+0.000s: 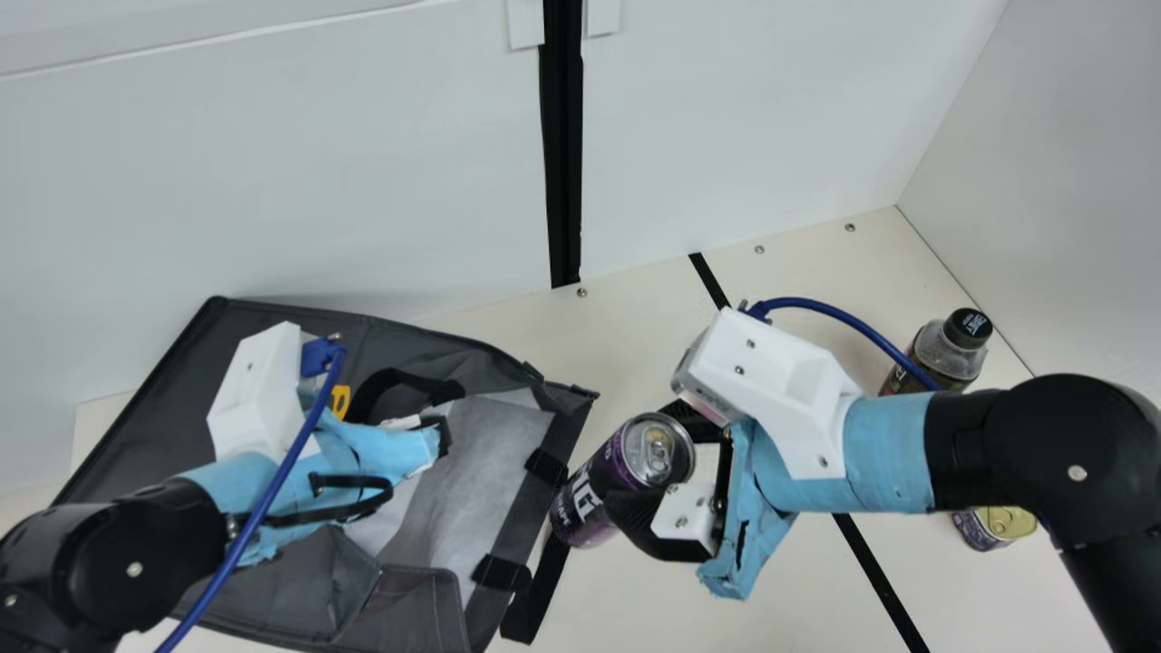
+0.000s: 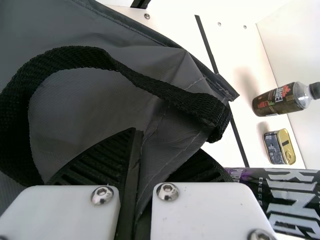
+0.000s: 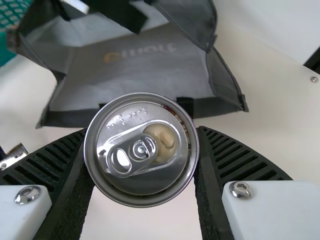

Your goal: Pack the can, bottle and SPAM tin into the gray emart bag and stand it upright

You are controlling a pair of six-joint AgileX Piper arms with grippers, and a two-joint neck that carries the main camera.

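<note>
Cream table (image 1: 780, 617) underneath. Gray emart bag (image 1: 172, 390) lay on its side there, mouth open toward right arm. Left pincer (image 1: 442, 433) narrow, bag fabric pinched between fingers. Right pincer (image 1: 646, 461) parted around can, gripping it. Bottle (image 1: 948, 354) stood upright near side wall. Can (image 1: 590, 503) tilted, just beside bag's mouth, outside. SPAM tin (image 1: 998, 524) sat on table near bottle.
</note>
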